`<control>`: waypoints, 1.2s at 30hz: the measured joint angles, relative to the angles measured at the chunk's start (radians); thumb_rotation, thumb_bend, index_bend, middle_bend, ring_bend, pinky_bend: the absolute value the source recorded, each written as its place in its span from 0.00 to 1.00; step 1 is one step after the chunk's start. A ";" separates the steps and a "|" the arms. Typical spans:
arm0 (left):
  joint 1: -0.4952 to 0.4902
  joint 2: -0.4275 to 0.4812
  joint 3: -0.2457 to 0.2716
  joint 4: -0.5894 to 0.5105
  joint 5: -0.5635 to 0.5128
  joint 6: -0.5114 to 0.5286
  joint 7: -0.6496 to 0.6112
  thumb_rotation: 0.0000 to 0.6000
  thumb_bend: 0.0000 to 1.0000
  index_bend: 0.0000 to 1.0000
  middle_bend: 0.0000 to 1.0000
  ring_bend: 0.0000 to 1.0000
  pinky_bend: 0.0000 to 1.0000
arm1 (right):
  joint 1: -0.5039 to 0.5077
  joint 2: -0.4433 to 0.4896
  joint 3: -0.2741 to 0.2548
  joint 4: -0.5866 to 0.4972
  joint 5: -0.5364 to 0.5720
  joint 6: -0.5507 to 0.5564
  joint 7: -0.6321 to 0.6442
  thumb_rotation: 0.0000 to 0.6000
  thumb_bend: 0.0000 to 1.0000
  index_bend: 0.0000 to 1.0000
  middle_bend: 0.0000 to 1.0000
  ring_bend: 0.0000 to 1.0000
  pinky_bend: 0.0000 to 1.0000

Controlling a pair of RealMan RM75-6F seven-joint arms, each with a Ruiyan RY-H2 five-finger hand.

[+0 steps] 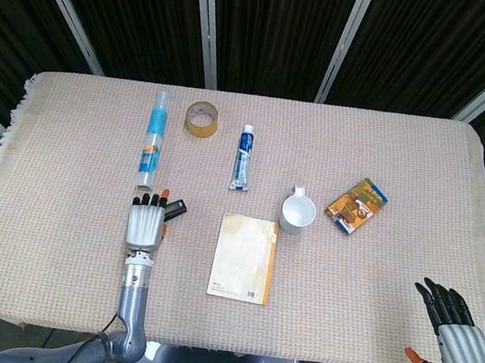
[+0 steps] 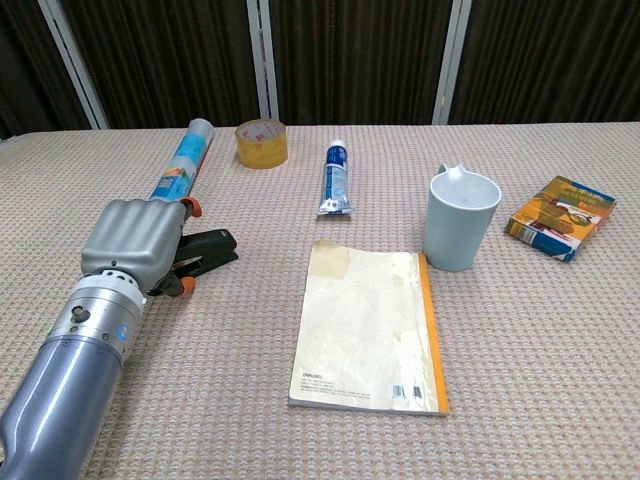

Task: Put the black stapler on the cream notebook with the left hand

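The black stapler (image 2: 212, 249) lies on the cloth left of the cream notebook (image 2: 369, 322), and only its right end shows past my left hand. My left hand (image 2: 138, 244) hovers palm down over the stapler's left part, fingers pointing away and covering it. In the head view the left hand (image 1: 145, 222) hides most of the stapler (image 1: 175, 210), and the notebook (image 1: 244, 257) lies to its right. The fingers have not closed on the stapler. My right hand (image 1: 459, 331) is at the table's near right corner, fingers spread, holding nothing.
Behind the stapler lie a blue-labelled tube roll (image 2: 180, 162), a tape roll (image 2: 261, 143) and a blue-and-white tube (image 2: 336, 179). A pale blue cup (image 2: 459, 218) stands right of the notebook, with an orange box (image 2: 558, 217) beyond it.
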 measured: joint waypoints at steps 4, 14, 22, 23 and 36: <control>-0.010 -0.008 0.000 0.018 -0.002 0.000 -0.014 1.00 0.30 0.46 0.40 0.33 0.45 | 0.001 0.002 0.000 0.000 0.005 -0.002 0.005 1.00 0.08 0.00 0.00 0.00 0.00; -0.047 -0.031 -0.008 0.070 -0.030 -0.026 -0.041 1.00 0.35 0.65 0.52 0.45 0.54 | 0.006 0.002 0.000 0.000 0.009 -0.010 0.003 1.00 0.08 0.00 0.00 0.00 0.00; -0.038 -0.018 0.016 0.036 -0.012 0.010 -0.067 1.00 0.36 0.70 0.56 0.48 0.57 | 0.012 0.002 0.002 -0.003 0.015 -0.021 -0.001 1.00 0.08 0.00 0.00 0.00 0.00; -0.033 -0.012 0.023 0.022 -0.007 0.017 -0.070 1.00 0.36 0.71 0.57 0.49 0.57 | 0.013 0.002 0.002 -0.003 0.015 -0.022 -0.002 1.00 0.08 0.00 0.00 0.00 0.00; 0.004 0.109 0.087 -0.307 0.071 0.084 -0.057 1.00 0.36 0.71 0.57 0.49 0.58 | 0.018 -0.007 -0.006 -0.013 0.012 -0.039 -0.028 1.00 0.08 0.00 0.00 0.00 0.00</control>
